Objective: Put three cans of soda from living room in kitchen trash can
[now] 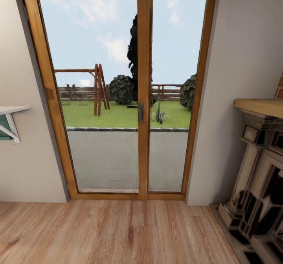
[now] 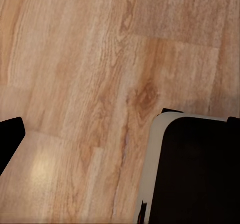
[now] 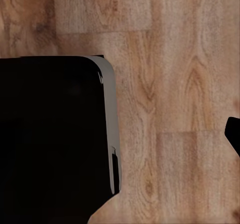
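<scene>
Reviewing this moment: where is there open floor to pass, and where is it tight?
Open: the wood-plank floor in front of the glass doors, from the left wall across. Tight: the right side, where the fireplace juts onto the floor.

Wood-framed glass doors [image 1: 125,95] are set at the centre of the frame between pale plaster walls [image 1: 243,59], and a lawn with a wooden swing frame [image 1: 98,89] is seen through them. A wood-plank floor [image 1: 110,232] is spread across the bottom, a dark fireplace [image 1: 257,185] is placed at the lower right, and a white bracketed shelf [image 1: 11,116] is fixed at the left edge.
</scene>
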Controlling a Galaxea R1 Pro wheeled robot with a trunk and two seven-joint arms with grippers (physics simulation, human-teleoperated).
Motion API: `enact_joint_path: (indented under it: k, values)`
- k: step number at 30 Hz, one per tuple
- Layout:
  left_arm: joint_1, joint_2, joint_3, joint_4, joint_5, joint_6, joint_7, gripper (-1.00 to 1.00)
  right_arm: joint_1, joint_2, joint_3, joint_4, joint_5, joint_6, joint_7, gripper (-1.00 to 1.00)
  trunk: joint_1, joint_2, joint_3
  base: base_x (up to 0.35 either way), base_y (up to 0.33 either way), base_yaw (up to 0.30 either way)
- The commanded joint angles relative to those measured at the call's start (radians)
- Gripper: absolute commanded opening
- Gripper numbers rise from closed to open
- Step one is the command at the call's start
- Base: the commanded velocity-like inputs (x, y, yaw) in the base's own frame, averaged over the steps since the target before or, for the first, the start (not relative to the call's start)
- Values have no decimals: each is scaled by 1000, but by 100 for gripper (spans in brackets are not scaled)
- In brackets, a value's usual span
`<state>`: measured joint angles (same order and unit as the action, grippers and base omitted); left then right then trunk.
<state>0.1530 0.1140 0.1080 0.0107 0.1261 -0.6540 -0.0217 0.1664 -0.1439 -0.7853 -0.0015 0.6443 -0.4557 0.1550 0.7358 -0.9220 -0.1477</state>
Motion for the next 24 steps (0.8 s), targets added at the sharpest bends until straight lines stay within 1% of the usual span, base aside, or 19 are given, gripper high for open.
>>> enact_joint_path:
  k: [1,15,24]
  values:
    - [0,0,0,0,0,0,0,100,0,0,0,0,0,0,0,100,-4,7,3,0,0,0]
    - [0,1,1,0,1,3,0,100,0,-2,1,1,0,10,0,100,-58,105,47,0,0,0]
    - [0,0,1,0,1,27,0,100,-1,-3,1,2,0,15,0,100,-92,168,75,0,0,0]
